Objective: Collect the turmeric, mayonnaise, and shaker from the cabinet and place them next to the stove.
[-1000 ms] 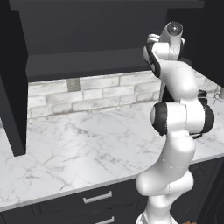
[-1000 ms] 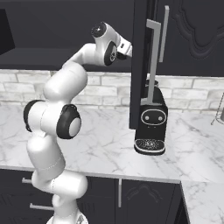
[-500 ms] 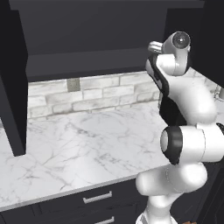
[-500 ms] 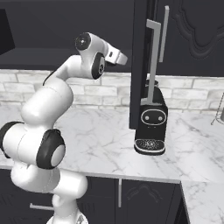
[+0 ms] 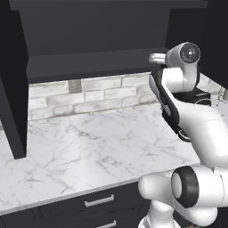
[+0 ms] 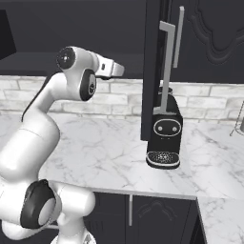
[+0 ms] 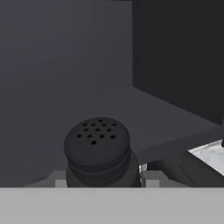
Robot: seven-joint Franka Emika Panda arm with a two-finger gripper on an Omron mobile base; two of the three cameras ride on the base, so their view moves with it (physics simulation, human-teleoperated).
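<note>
The shaker [image 7: 97, 151], squat and black with holes scattered across its domed top, sits low in the hand view between what appear to be the gripper's [image 7: 100, 181] pale pads, pinched at its sides, though the contact itself is cut off at the frame's bottom. Behind the shaker lies the dark floor of the cabinet [image 7: 175, 118], its side wall rising beyond. Below the cabinet's edge a sliver of the marble counter [image 7: 210, 155] shows. From the base, the arm's wrist is raised level with the cabinet's lower shelf [image 5: 89, 62], left of the black coffee machine [image 6: 164, 136]. The step in hand looks like lifting out the shaker; next it must be drawn clear of the cabinet and carried to the stove.
</note>
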